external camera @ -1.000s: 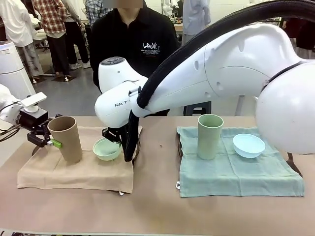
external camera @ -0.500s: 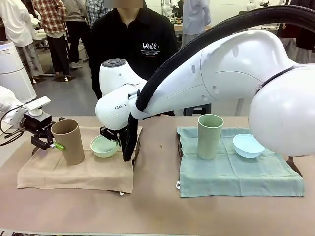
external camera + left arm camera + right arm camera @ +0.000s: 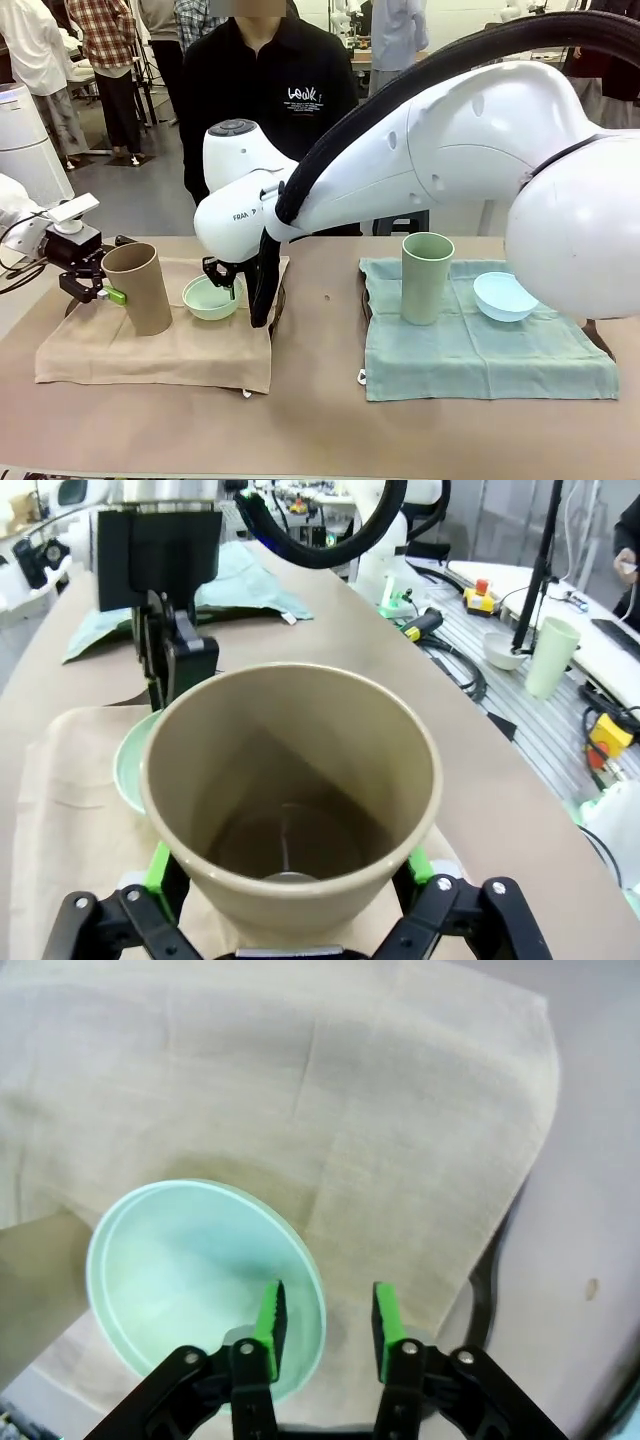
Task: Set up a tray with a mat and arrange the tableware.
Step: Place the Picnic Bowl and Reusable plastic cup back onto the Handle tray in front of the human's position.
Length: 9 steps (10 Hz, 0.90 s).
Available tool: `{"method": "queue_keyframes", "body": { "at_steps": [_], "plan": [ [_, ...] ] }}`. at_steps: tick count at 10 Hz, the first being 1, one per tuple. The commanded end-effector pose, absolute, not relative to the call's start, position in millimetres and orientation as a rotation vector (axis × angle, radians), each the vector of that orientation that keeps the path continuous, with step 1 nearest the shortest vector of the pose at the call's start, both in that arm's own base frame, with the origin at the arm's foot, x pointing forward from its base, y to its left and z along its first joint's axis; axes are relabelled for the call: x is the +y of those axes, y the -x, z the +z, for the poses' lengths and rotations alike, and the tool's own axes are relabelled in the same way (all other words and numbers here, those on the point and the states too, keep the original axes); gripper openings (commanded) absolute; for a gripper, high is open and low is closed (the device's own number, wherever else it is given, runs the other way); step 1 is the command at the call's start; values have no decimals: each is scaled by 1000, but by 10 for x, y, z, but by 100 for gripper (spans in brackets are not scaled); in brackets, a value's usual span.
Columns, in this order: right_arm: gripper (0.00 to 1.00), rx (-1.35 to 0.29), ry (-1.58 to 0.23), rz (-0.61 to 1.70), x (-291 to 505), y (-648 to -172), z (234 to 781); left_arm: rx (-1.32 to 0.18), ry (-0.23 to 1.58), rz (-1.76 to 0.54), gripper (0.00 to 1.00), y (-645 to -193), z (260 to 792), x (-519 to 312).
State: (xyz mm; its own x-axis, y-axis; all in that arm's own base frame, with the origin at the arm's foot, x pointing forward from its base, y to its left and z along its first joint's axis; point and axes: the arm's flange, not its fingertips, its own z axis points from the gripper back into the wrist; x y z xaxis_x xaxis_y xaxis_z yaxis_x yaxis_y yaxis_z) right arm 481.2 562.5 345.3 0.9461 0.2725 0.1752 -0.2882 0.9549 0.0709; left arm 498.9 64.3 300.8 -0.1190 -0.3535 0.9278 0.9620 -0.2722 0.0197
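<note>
Two mat edges hidden behind right arm; tray unclear.

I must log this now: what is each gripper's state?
Left gripper: open around tall tan plastic tumbler.
Right gripper: open astride small mint green bowl rim.

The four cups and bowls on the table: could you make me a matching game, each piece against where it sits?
Things:
1. tan tumbler
2. mint bowl
3. pale green tumbler
4. light blue bowl

Places:
A. green cloth, nearer the middle
B. beige cloth, right arm's jaws astride its rim
C. green cloth, outer side
D. beige cloth, between the left arm's jaws

Pairs: 1-D, 2-B, 3-A, 4-C
</note>
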Motion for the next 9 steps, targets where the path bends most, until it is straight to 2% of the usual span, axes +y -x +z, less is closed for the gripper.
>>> {"method": "queue_keyframes", "body": {
  "at_steps": [1,6,7,8,9],
  "plan": [
    [84,-164,-94,246,5523,-4754,3720,-800,1041,-1601,100,-4988,3085,737],
    [84,-258,-122,216,5289,-4537,4357,-622,942,-1553,100,-5073,3014,1043],
    [84,-277,-123,208,5196,-4456,4517,-559,841,-1519,100,-5068,3205,1123],
    [84,-300,-130,195,5083,-4370,4686,-445,631,-1458,100,-5044,3474,1163],
    [84,-328,-118,177,4975,-4284,4840,-401,476,-1413,100,-4992,3809,1178]
  ]
}}
